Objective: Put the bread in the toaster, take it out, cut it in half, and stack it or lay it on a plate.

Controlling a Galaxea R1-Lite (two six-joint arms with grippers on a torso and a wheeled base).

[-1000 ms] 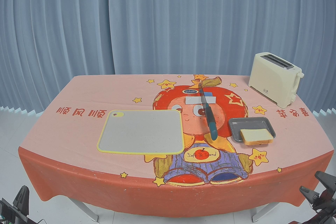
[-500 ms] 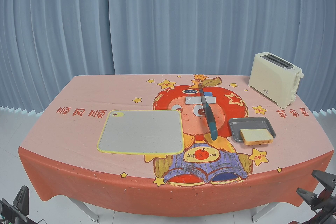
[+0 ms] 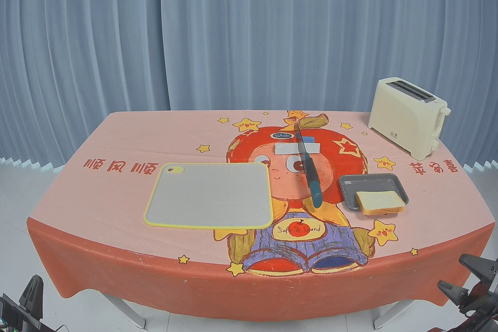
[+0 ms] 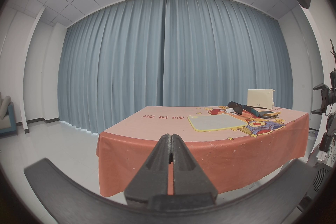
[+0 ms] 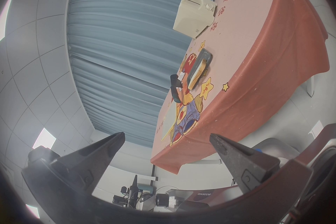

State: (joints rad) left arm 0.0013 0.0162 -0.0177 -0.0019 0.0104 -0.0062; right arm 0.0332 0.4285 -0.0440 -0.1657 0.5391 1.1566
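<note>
Right gripper, fingers apart, has sunk slightly at 5 o'clock, off the table edge; all else unmoved. Left gripper: fingers together, 7 o'clock. Bread slice: on grey tray, 4 o'clock. Toaster: 2 o'clock. Knife: centre. Cutting board: 8 o'clock.

Smooth plastic toaster, tablecloth (matt fabric)

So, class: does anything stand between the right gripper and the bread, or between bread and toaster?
Nothing visible does. The bread lies uncovered on the tray; only open tablecloth separates it from the right gripper and the toaster.
</note>
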